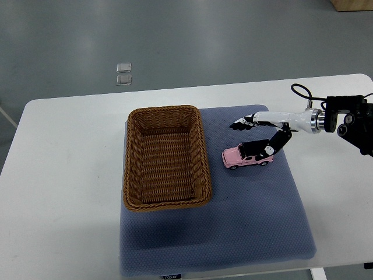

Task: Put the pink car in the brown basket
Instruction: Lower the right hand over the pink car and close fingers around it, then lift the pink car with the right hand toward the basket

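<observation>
Brown basket (166,158): woven wicker, rough ribbed weave. Pink car (247,156): glossy, smooth plastic-looking shell. Blue mat (245,221): matt, dimpled textured cloth or foam. Table (64,192): smooth matt white. Right hand (262,131): glossy white and black plastic, metal wrist ring.

One pink car (246,156), one brown basket (166,157), one mat (233,233).

A robotics lab, by the look of it: a bare white counter (70,192) on smooth grey flooring (175,35) (wooden furniture (352,4) at 1 o'clock).
</observation>
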Controlling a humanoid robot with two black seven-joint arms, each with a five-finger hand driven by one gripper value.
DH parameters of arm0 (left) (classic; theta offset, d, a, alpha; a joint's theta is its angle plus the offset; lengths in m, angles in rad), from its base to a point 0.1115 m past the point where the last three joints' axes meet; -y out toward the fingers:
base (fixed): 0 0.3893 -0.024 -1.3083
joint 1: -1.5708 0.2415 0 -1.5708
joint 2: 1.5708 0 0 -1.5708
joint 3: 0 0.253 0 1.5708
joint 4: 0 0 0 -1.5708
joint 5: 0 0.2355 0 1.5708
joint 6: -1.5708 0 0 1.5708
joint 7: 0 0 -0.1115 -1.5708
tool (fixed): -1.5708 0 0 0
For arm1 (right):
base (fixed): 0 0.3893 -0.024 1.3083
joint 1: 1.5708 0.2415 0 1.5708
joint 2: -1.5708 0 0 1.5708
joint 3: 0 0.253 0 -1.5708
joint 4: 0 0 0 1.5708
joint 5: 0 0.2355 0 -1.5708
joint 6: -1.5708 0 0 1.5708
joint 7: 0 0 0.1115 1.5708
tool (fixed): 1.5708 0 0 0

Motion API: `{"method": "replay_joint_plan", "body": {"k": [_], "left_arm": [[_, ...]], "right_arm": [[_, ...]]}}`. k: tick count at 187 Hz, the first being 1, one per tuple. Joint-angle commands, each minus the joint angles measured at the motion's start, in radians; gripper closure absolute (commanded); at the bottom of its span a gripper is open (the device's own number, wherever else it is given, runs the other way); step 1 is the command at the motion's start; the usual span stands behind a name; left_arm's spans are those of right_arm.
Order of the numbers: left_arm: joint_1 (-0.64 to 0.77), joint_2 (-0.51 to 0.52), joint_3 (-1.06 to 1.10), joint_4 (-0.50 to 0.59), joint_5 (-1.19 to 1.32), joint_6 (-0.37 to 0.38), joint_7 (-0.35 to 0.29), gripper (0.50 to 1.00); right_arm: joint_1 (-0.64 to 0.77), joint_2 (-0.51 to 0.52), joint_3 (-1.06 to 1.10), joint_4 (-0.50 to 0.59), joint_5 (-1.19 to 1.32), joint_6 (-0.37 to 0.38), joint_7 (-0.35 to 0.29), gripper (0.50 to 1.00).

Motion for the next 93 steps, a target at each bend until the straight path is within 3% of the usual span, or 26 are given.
{"method": "replay_joint_plan", "body": {"k": [1, 66, 80, 93], "left_arm": [[0.0, 0.0, 0.0, 0.0, 0.0, 0.0, 0.0, 0.5], [0.0, 0.0, 0.0, 0.0, 0.0, 0.0, 0.0, 0.5], [0.0, 0.0, 0.0, 0.0, 0.0, 0.0, 0.0, 0.5], [0.0, 0.0, 0.0, 0.0, 0.0, 0.0, 0.0, 0.5]], "right_arm": [[-0.002, 0.002, -0.028, 0.0, 0.0, -0.032, 0.0, 0.579], [-0.016, 0.006, -0.041, 0.0, 0.0, -0.095, 0.001, 0.587], [-0.027, 0.005, -0.041, 0.0, 0.0, -0.104, 0.001, 0.599], [-0.027, 0.005, -0.041, 0.0, 0.0, -0.11, 0.0, 0.64]]}}
